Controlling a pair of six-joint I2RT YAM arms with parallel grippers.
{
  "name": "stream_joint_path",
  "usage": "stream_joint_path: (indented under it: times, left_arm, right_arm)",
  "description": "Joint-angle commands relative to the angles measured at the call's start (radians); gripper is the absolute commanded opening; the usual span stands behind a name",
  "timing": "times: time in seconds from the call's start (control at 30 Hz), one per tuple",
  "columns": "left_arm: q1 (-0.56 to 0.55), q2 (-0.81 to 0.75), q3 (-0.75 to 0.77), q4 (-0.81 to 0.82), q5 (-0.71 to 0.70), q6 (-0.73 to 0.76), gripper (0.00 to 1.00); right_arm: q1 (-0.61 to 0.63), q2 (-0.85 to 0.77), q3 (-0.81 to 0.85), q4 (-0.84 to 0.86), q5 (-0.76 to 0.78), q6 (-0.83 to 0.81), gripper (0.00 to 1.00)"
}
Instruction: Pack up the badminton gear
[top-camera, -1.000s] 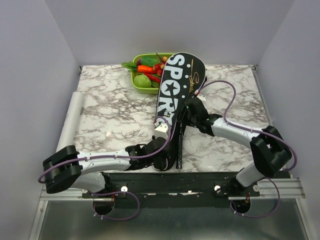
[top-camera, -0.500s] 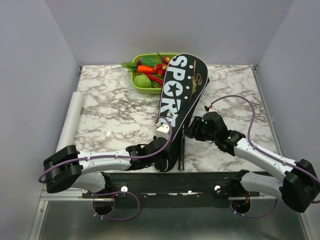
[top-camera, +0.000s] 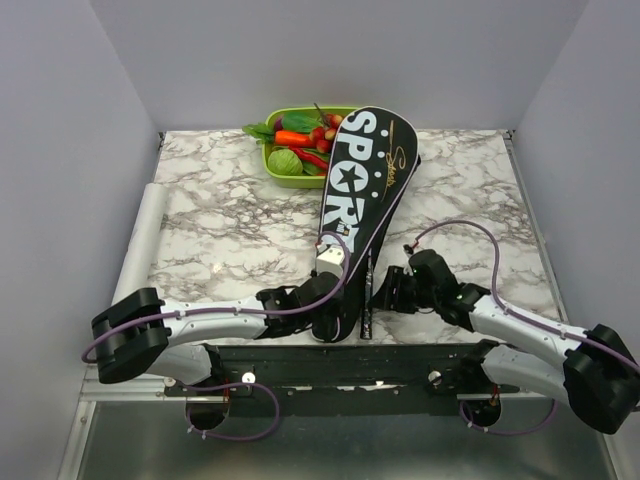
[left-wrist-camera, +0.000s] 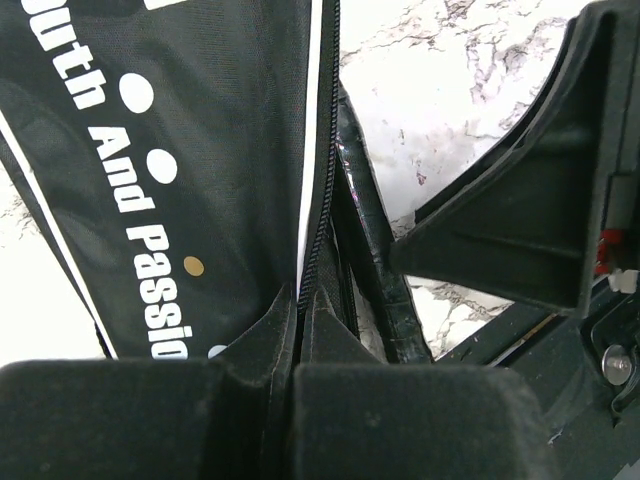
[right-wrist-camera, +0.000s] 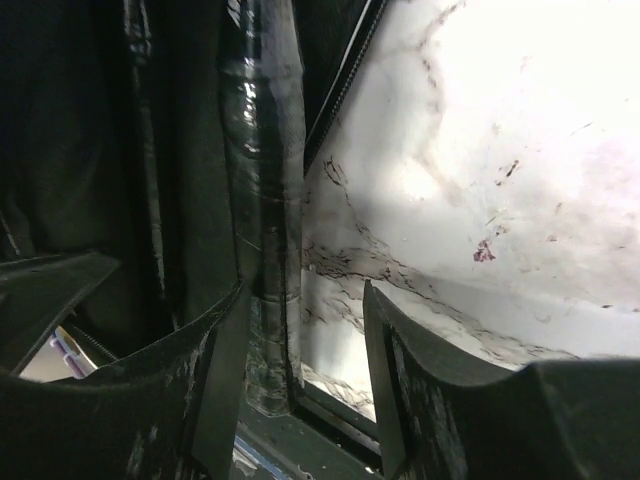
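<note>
The black bag (top-camera: 358, 180) lettered "SPORT" lies slantwise from the far middle of the table to its near edge. My left gripper (top-camera: 328, 312) is shut on the bag's zipper edge (left-wrist-camera: 318, 230) near the narrow end. A black racket handle (top-camera: 367, 300) sticks out of the bag along its right side. It also shows in the left wrist view (left-wrist-camera: 372, 285). My right gripper (top-camera: 385, 292) is open, and the handle (right-wrist-camera: 265, 200) lies between its jaws, close to the left finger (right-wrist-camera: 215, 375). The racket heads and the shuttlecock are hidden.
A green tray (top-camera: 272, 170) of toy vegetables stands at the far edge, partly under the bag's wide end. A white roll (top-camera: 146, 240) lies along the table's left edge. The black mounting rail (top-camera: 330, 360) runs along the table's near edge.
My right arm has pulled back from the bag's middle toward the near edge and now sits at the racket handle. The bag has shifted slightly. The left gripper has stayed on the zipper edge.
</note>
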Motion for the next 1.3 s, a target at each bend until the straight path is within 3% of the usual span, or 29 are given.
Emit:
stream_joint_path:
  times: [0.0,0.2,0.33,0.43,0.53,0.6,0.7,0.8,0.83,0.9,0.93,1.07,1.13,1.27]
  left_arm:
    - [0.001,0.009,0.035,0.045,0.015,0.008,0.0]
    - [-0.001,0.022,0.035,0.073,0.039,0.017,0.01]
    - [-0.001,0.024,0.028,0.148,0.111,0.053,0.54]
    - [-0.001,-0.005,0.057,0.133,0.156,0.093,0.76]
    - [-0.001,-0.075,0.086,0.059,0.142,0.104,0.82]
    - [-0.001,-0.157,0.086,-0.026,0.093,0.093,0.82]
    - [0.001,-0.255,0.086,-0.207,-0.098,0.072,0.81]
    - [0.053,-0.3,0.08,-0.362,-0.223,0.025,0.75]
    - [0.076,-0.307,0.049,-0.375,-0.22,0.011,0.67]
    - [0.148,-0.343,-0.003,-0.328,-0.153,-0.011,0.56]
    - [0.169,-0.355,-0.062,-0.3,-0.124,-0.02,0.45]
    - [0.237,-0.338,-0.153,-0.211,-0.059,-0.054,0.22]
    - [0.254,-0.297,-0.166,-0.177,-0.031,-0.054,0.14]
    - [0.259,-0.162,-0.175,-0.082,0.022,-0.051,0.1]
  right_arm:
    - [0.011,0.038,-0.056,0.141,-0.088,0.038,0.56]
    - [0.011,0.108,-0.121,0.318,-0.118,0.081,0.54]
    - [0.011,0.118,-0.142,0.364,-0.108,0.107,0.53]
    - [0.011,0.125,-0.145,0.369,-0.102,0.108,0.52]
    - [0.011,0.131,-0.153,0.378,-0.1,0.111,0.49]
    - [0.011,0.134,-0.158,0.382,-0.095,0.114,0.45]
    - [0.013,0.138,-0.168,0.398,-0.092,0.116,0.36]
    - [0.011,0.136,-0.17,0.407,-0.094,0.12,0.28]
    - [0.011,0.136,-0.167,0.407,-0.094,0.119,0.26]
    - [0.011,0.125,-0.162,0.407,-0.095,0.12,0.19]
    - [0.011,0.119,-0.162,0.407,-0.092,0.121,0.18]
    - [0.013,0.07,-0.161,0.395,-0.068,0.131,0.11]
    - [0.011,0.044,-0.155,0.398,-0.062,0.136,0.08]
    - [0.014,0.042,-0.139,0.405,-0.065,0.148,0.04]
